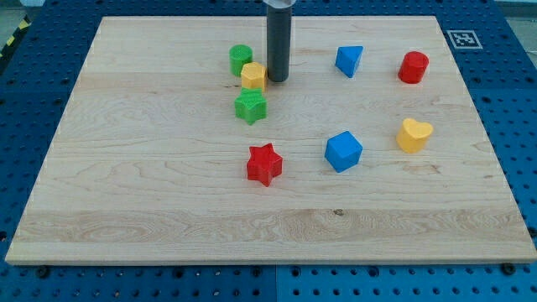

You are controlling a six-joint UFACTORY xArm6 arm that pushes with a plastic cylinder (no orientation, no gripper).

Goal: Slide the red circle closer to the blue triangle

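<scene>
The red circle (pixel 413 67) stands near the view's top right of the wooden board. The blue triangle (pixel 349 60) lies to its left, a short gap between them. My tip (pixel 278 80) is the lower end of a dark rod that comes down from the view's top. It rests on the board left of the blue triangle, right beside a yellow block (pixel 253 76). The tip is well apart from the red circle.
A green circle (pixel 241 59) and a green star (pixel 250 107) sit above and below the yellow block. A red star (pixel 264 164), a blue cube (pixel 343 151) and a yellow heart (pixel 414 134) lie lower. The board's edge (pixel 503 168) is at right.
</scene>
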